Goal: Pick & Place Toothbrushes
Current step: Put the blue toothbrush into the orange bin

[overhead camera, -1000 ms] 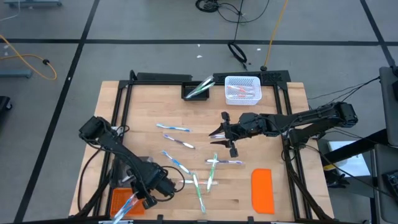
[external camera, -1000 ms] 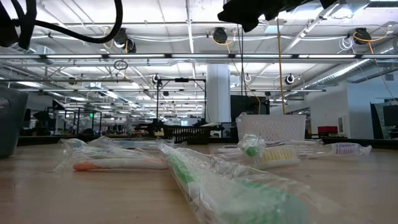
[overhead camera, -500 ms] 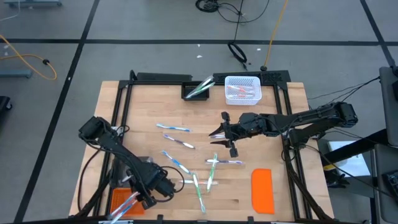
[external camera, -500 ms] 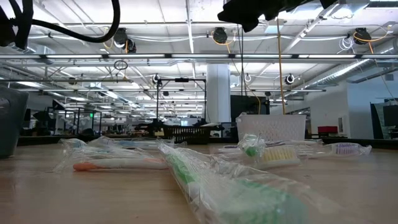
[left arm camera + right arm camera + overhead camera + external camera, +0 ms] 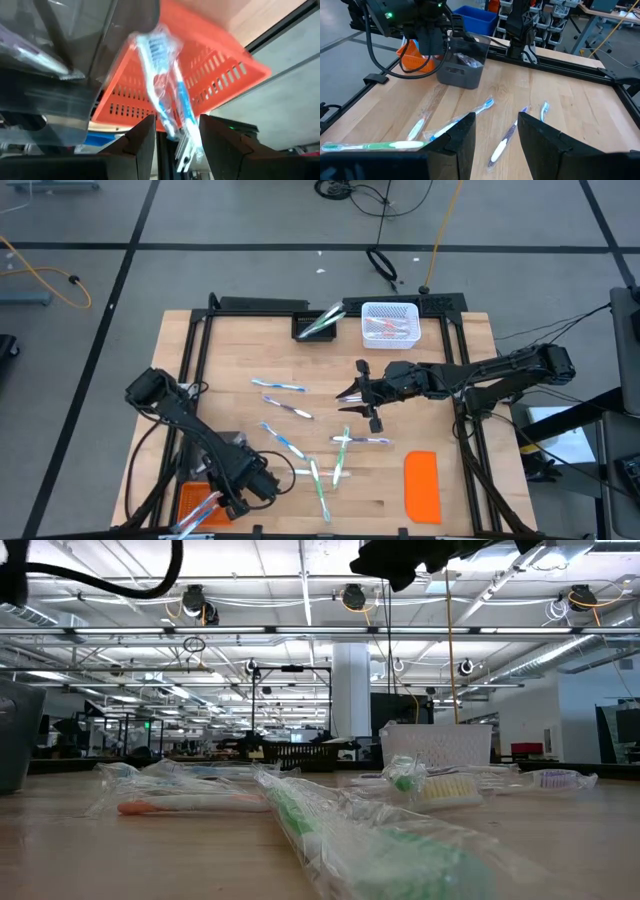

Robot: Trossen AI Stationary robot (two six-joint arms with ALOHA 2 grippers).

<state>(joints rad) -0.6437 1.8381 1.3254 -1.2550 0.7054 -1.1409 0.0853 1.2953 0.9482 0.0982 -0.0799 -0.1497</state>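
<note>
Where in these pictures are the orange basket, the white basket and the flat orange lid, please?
orange basket [image 5: 225, 75]: left wrist view, on its slotted side wall.
white basket [image 5: 388, 311]: high view, on its far rim.
flat orange lid [image 5: 421, 485]: high view, on its centre.

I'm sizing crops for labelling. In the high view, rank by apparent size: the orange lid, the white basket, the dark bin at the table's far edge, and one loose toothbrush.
1. White basket, largest.
2. Orange lid, close behind; the gap is small.
3. Dark bin.
4. Toothbrush, thinnest by far.
</note>
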